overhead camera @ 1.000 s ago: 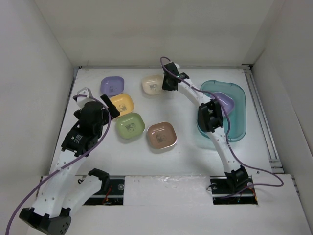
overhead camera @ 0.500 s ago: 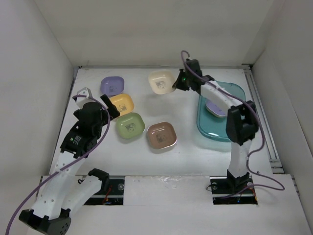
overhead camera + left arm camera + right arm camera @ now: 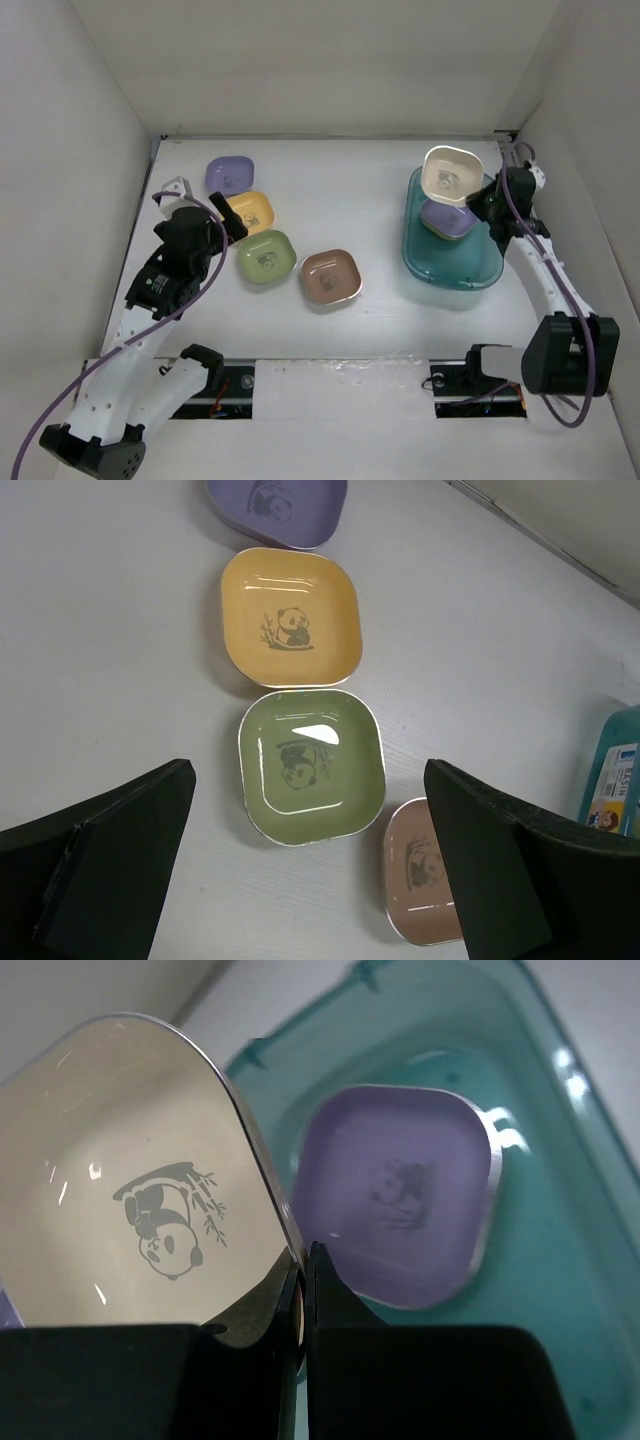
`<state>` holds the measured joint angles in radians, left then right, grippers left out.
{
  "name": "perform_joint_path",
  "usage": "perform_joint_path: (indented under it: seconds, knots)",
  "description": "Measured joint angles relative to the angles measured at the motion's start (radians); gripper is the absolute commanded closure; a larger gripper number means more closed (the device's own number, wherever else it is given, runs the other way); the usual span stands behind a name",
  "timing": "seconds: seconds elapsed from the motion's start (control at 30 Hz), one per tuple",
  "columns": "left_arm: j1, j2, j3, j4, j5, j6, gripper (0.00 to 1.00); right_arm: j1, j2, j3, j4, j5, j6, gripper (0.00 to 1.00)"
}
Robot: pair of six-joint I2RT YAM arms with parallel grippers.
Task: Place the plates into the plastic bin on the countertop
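Observation:
My right gripper [image 3: 478, 200] [image 3: 303, 1270] is shut on the rim of a cream plate [image 3: 448, 177] [image 3: 130, 1160] and holds it tilted above the teal plastic bin [image 3: 480, 262] [image 3: 560, 1260]. A purple plate [image 3: 447, 220] [image 3: 400, 1200] lies inside the bin under it. On the white countertop [image 3: 380, 200] lie a purple plate [image 3: 229, 174] [image 3: 280, 505], a yellow-orange plate [image 3: 250, 211] [image 3: 290, 620], a green plate [image 3: 265, 256] [image 3: 312, 765] and a brown plate [image 3: 331, 276] [image 3: 420, 870]. My left gripper [image 3: 225, 213] [image 3: 310, 880] is open and empty above the green plate.
White walls close in the countertop at the left, back and right. A labelled corner of the bin [image 3: 615, 780] shows at the right edge of the left wrist view.
My right gripper lifted the cream plate from the back of the countertop and carried it right, over the bin. The left arm has barely moved.

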<state>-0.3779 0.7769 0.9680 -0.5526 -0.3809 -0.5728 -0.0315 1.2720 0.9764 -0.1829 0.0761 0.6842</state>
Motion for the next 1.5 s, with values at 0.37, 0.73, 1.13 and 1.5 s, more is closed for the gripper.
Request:
perform_joint_path:
  seconds: [0.37, 0.73, 1.13, 1.5]
  knots:
    - [0.0, 0.013, 0.0, 0.011, 0.016, 0.015, 0.0, -0.095, -0.031, -0.105, -0.01, 0.109, 0.047, 1.0]
    - [0.0, 0.013, -0.007, 0.014, 0.019, 0.015, 0.0, -0.09, 0.098, -0.116, -0.006, 0.122, 0.081, 0.93]
    - [0.0, 0.013, -0.007, 0.021, 0.031, 0.015, 0.0, 0.075, -0.111, -0.134, 0.005, 0.146, 0.048, 0.0]
    - [0.0, 0.015, -0.008, 0.002, -0.038, -0.025, 0.0, 0.628, 0.041, 0.04, 0.084, 0.029, -0.298, 0.1]
